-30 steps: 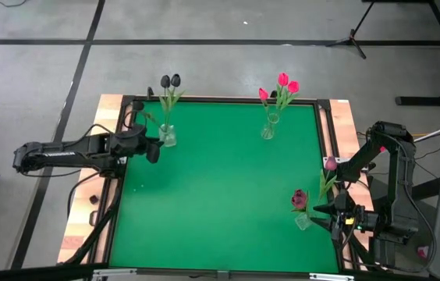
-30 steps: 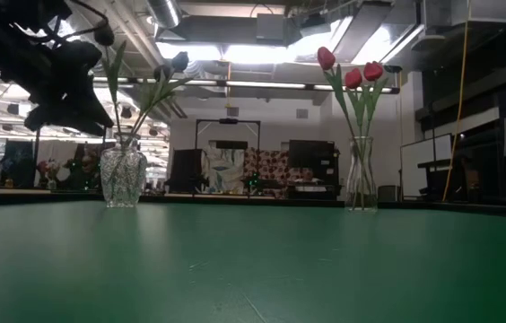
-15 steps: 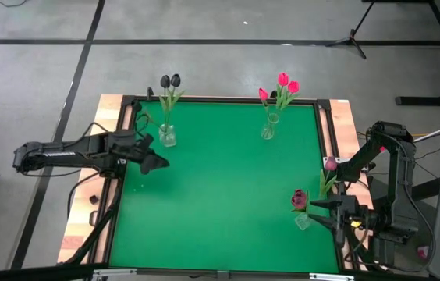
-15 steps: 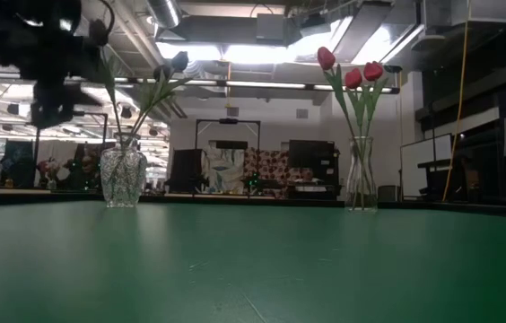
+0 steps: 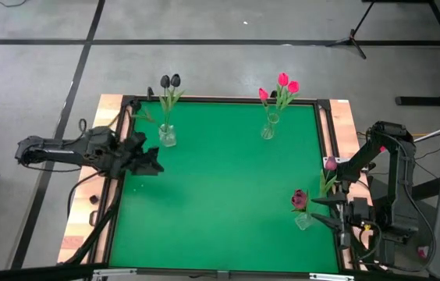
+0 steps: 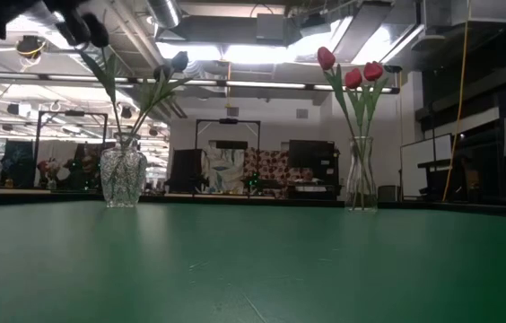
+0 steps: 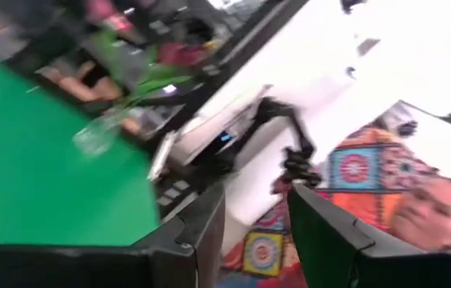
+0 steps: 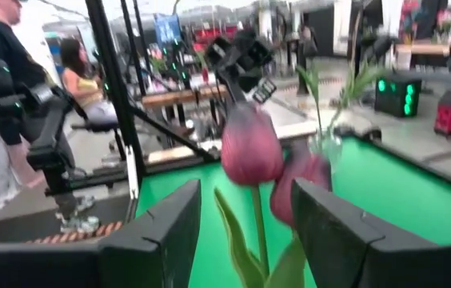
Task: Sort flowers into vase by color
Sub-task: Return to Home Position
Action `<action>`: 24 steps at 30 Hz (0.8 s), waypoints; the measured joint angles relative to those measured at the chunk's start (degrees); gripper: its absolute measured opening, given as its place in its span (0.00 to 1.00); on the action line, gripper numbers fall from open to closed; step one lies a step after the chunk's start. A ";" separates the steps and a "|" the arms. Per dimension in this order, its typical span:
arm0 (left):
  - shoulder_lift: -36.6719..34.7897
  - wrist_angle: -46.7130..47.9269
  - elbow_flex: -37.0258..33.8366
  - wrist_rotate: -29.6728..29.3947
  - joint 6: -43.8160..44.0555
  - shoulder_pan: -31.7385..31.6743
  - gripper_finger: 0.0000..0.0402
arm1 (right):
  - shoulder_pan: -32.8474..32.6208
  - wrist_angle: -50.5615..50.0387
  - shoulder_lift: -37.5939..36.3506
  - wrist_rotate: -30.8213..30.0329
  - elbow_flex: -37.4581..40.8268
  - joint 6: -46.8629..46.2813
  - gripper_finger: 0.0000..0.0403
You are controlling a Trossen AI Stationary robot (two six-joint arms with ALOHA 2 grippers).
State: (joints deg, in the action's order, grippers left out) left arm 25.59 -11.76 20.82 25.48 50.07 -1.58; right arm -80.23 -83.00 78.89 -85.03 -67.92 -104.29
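Green table (image 5: 220,187), left fingers (image 7: 197,234) apart near black tulips (image 5: 165,81), right fingers (image 8: 165,234) apart by maroon tulips (image 5: 299,200)

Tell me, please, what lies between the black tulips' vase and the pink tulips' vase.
Only bare green mat separates the black tulips' vase from the pink tulips' vase, clearest in the high view.

Overhead straight down, low level, wrists forward: shared green table (image 5: 220,187).

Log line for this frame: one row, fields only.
left gripper: open, empty, over table left side | right gripper: open, beside maroon flowers | black flowers, pink flowers: in separate vases
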 joint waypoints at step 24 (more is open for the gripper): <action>-12.62 -23.85 0.02 17.95 -16.32 3.86 0.33 | -3.69 -7.03 -25.13 -1.88 -8.74 34.21 0.48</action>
State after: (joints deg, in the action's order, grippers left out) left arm 12.97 -35.61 20.84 43.43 33.74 2.28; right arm -83.92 -90.04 53.76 -86.90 -76.66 -70.08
